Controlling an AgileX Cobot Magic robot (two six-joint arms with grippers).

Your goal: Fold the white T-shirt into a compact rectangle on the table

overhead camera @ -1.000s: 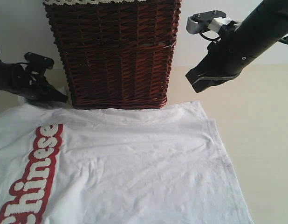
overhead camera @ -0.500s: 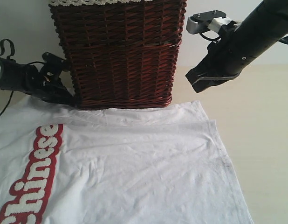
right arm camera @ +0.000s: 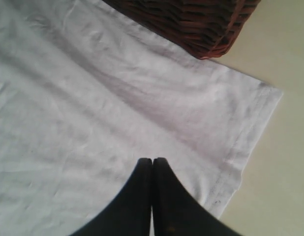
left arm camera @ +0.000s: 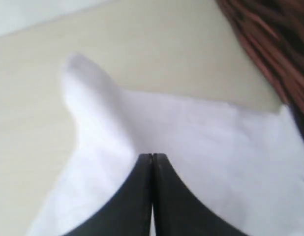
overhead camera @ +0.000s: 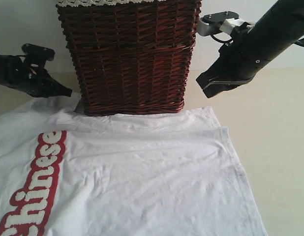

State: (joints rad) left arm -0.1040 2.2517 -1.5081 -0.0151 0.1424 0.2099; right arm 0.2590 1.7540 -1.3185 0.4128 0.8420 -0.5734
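I am hovering my left gripper [overhead camera: 66, 91], jaws pressed together and empty, low beside the wicker basket [overhead camera: 130, 59], and my right gripper [overhead camera: 205, 86] likewise, higher. The white T-shirt [overhead camera: 152, 172] is lying spread across the tabletop [overhead camera: 280, 147], touching the basket.

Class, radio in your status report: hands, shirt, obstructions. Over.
Both shut: left hand low at the shirt's edge, right hand raised. The white T-shirt lies spread on the table, not compact. A wicker basket crowds its far edge.

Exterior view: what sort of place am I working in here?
Probably an indoor bench set up for laundry folding: a bare beige table against a plain white wall, with a dark wicker basket and the white T-shirt spread flat.
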